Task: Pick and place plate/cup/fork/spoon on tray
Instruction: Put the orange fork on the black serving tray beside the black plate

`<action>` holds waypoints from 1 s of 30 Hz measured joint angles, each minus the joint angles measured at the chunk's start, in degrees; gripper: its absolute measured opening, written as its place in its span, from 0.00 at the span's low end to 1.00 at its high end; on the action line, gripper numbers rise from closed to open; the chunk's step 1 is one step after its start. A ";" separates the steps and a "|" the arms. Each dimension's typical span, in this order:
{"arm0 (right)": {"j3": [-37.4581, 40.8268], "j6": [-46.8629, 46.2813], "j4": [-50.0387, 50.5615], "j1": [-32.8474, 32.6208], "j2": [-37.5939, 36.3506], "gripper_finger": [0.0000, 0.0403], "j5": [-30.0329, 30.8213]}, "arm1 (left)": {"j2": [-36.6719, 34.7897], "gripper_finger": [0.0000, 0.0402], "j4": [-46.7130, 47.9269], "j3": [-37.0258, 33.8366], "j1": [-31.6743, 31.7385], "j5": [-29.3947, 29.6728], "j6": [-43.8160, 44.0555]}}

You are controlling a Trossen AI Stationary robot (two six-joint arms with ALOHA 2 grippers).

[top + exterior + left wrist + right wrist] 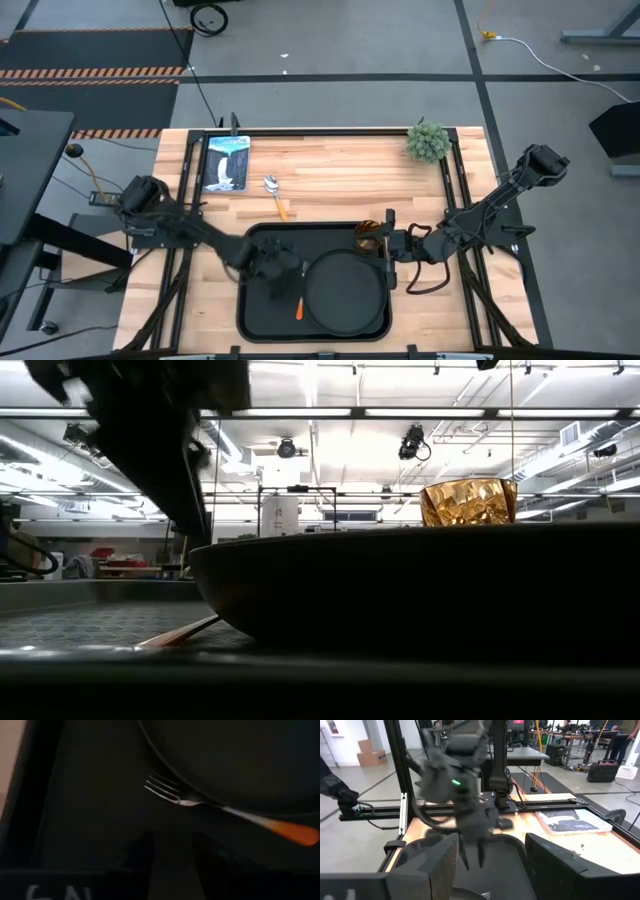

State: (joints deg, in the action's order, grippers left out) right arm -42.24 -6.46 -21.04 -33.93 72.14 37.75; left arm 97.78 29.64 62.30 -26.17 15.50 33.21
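Over the tray [252, 318], the left gripper [172, 851] hangs empty, fingers narrowly parted, above the fork [298, 301] lying against the plate [345, 288]; the right gripper [491, 862], fingers wide, waits by the cup [367, 236]. Beyond on the tabletop [340, 170], the spoon [275, 196] wants a careful handle grasp.

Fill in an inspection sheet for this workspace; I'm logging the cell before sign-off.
Surface: wooden table, bare planks showing.
Job's things: plate, fork and cup on the tray; spoon on the wood, off the tray.
Clutter: booklet; small green plant.
Grippers: left gripper open, empty, over the tray by the fork; right gripper open at the tray's edge beside the cup.
Cables: dark loop under the right arm; white cable on the floor.
Surroundings: lab benches and boxes behind.
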 joint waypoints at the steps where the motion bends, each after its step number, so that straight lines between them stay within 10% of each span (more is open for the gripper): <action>1: 0.00 -0.02 -0.06 0.00 0.00 0.59 0.00 | 0.00 0.37 -0.98 -0.67 1.54 -2.10 -1.97; 12: 0.00 -0.08 -0.34 0.00 0.00 0.59 0.00 | 0.11 0.36 -13.52 -3.87 15.63 -23.38 -16.09; 30: 0.02 -0.48 -0.76 0.02 0.00 0.59 -0.37 | 7.00 0.35 -17.69 -3.85 16.63 -28.99 -18.88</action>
State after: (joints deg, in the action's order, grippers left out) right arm -42.22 -6.94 -21.80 -33.91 72.14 37.39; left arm 104.78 11.96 58.45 -9.54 -13.48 14.33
